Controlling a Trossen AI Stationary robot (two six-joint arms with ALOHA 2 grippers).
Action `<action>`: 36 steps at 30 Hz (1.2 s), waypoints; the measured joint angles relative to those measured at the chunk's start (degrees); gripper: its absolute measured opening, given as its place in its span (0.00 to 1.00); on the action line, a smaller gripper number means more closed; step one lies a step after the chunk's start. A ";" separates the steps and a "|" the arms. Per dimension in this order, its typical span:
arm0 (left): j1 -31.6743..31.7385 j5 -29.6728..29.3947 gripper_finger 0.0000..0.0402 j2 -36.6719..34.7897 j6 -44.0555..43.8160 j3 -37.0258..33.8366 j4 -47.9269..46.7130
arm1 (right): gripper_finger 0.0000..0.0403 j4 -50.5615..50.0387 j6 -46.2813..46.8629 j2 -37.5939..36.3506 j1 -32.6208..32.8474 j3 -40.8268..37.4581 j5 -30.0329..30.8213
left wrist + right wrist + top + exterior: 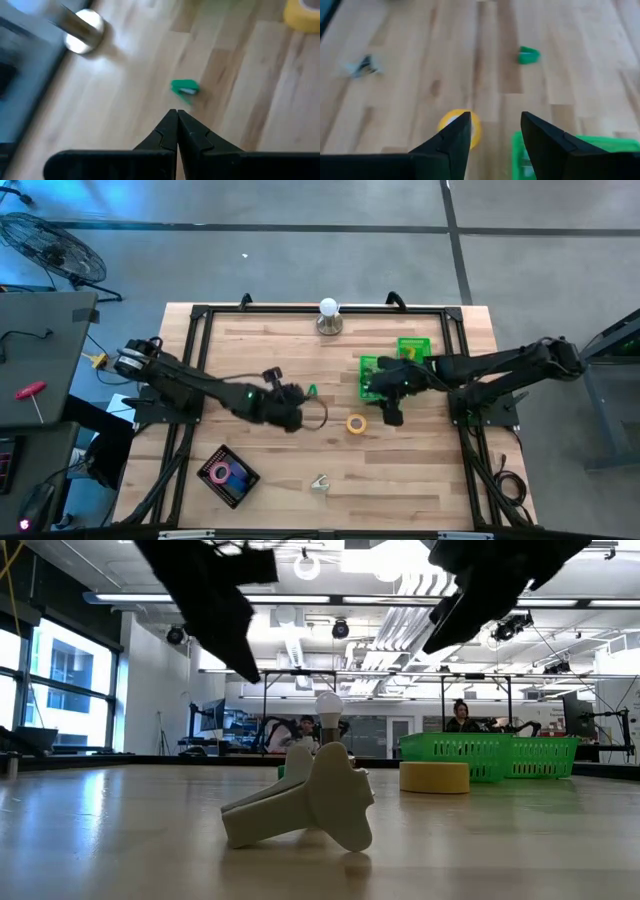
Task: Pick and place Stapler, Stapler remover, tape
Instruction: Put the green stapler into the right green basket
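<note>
High view, from the left: a dark case (228, 476) lies near the front left of the desk (270, 350), with a pink tape roll (221, 473) resting on it. The left claw (296, 408) hangs over the middle of the desk, its two fingers pressed together with nothing between them – the left wrist view shows the tips meeting (176, 120). Just beyond those tips lies a small green stapler remover (313, 391), close to the claw but apart from it; in the left wrist view the same green piece (185, 88) sits a little ahead of the closed tips. A pale beige object (319, 483) lies near the front edge, well apart from both claws; in the low view it fills the foreground (310, 803). At the far edge stands a white bulb on a metal base (329, 317).

Right of centre lies the yellow tape roll (356, 423), flat on the wood between the two claws. The right claw (391, 412) is just beside it on the right, fingers spread and holding nothing – in the right wrist view the yellow roll (460, 125) shows partly behind one finger (451, 137), not gripped. Two green bins (384, 368) stand under and behind the right arm; the low view shows the yellow roll (434, 776) on the desk just in front of them (490, 757)
</note>
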 joint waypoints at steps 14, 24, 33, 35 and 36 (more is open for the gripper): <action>11.12 21.04 0.09 1.21 1.62 0.04 6.89 | 0.40 -0.30 -0.61 0.00 9.51 0.00 -1.29; 11.41 12.93 0.37 5.23 -1.90 0.04 9.83 | 0.40 -2.34 -0.60 0.06 10.46 -0.06 0.29; 12.28 12.26 0.45 7.67 3.06 -0.04 11.06 | 0.40 -4.39 -0.30 1.47 10.46 -0.11 2.23; 12.27 12.27 0.45 7.74 8.77 -0.05 11.50 | 0.40 -4.86 -0.38 1.76 10.46 -0.11 2.24; 12.25 12.98 0.45 7.69 12.71 0.00 11.07 | 0.40 -4.83 -0.40 2.04 10.46 -0.11 2.25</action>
